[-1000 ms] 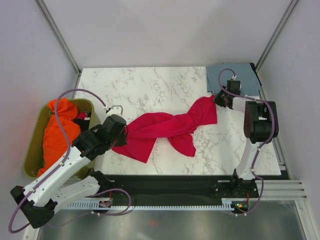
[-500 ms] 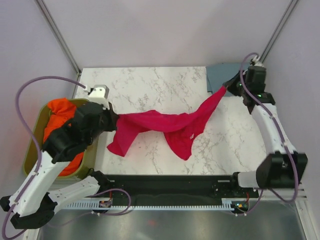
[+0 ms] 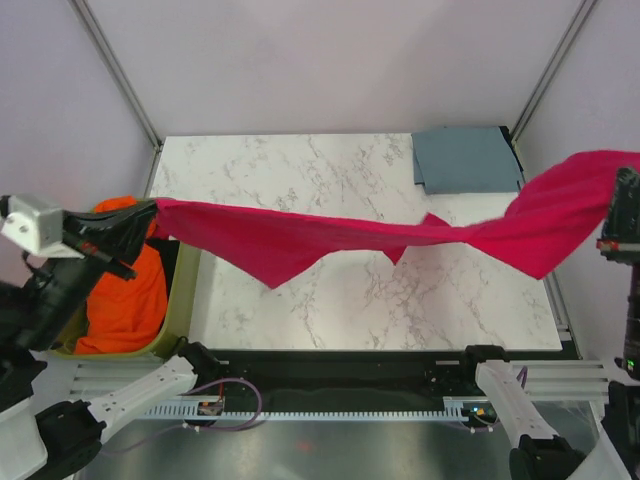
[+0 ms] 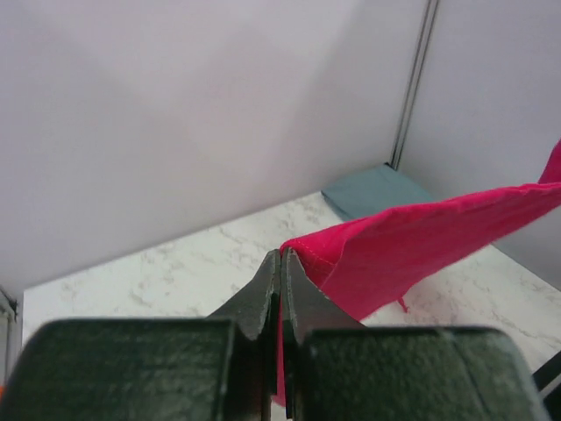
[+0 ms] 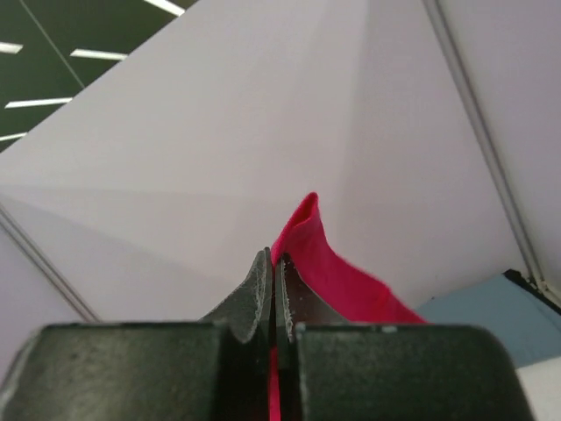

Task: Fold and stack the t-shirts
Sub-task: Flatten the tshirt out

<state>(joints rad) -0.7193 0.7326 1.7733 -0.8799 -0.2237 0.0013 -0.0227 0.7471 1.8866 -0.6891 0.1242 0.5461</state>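
The crimson-red t-shirt point(image 3: 300, 238) hangs stretched in the air across the table, from far left to far right. My left gripper point(image 3: 148, 212) is shut on its left end, raised over the bin; the left wrist view shows the jaws closed on a red hem point(image 4: 377, 254). My right gripper point(image 3: 622, 190) is shut on the right end, raised past the table's right edge; red cloth point(image 5: 329, 263) shows between and beyond its jaws. The slate blue-grey t-shirt point(image 3: 465, 160) lies folded as a rectangle at the back right corner, and also shows in the left wrist view point(image 4: 372, 191).
An olive bin point(image 3: 185, 300) holding orange cloth point(image 3: 125, 305) stands left of the marble table point(image 3: 300, 170). Frame posts rise at the back corners, with pale walls all round. A black rail runs along the near edge.
Both arms have risen and spread wide apart. The red t-shirt, bunched on the table a second ago, is now lifted off it and pulled out between the grippers.
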